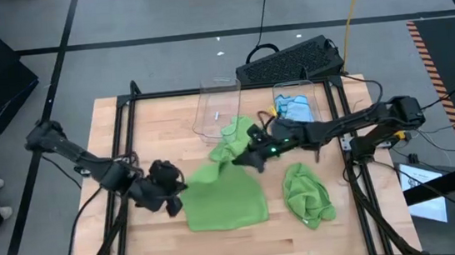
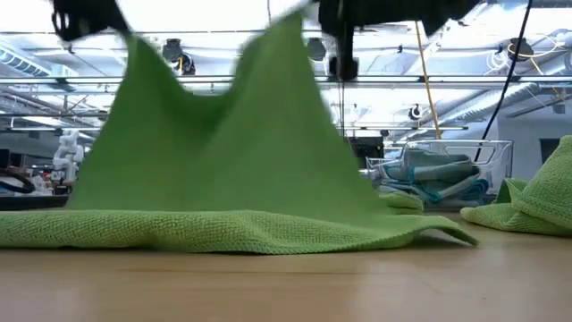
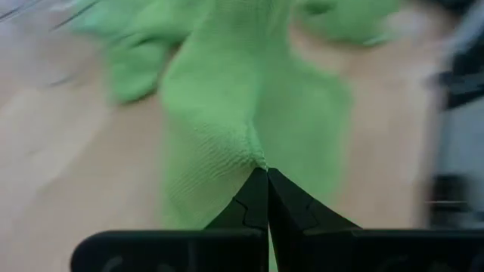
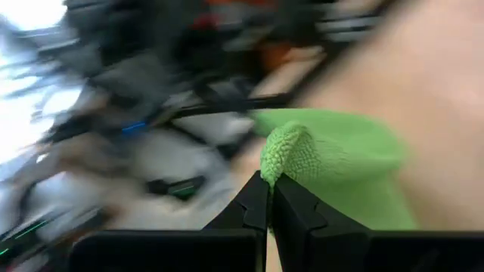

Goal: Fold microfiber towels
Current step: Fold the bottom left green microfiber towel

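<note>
Green microfiber towel — nubby, draped in a peak, pinched by left tool and right tool.

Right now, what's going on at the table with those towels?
Both arms are working one lime green towel in the middle of the table. The left gripper is shut on one corner, the right gripper is shut on another, and they hold those corners up while the rest lies on the wood. A second green towel sits crumpled to the right, unfolded. Light blue towels wait in a clear bin at the back.
</note>
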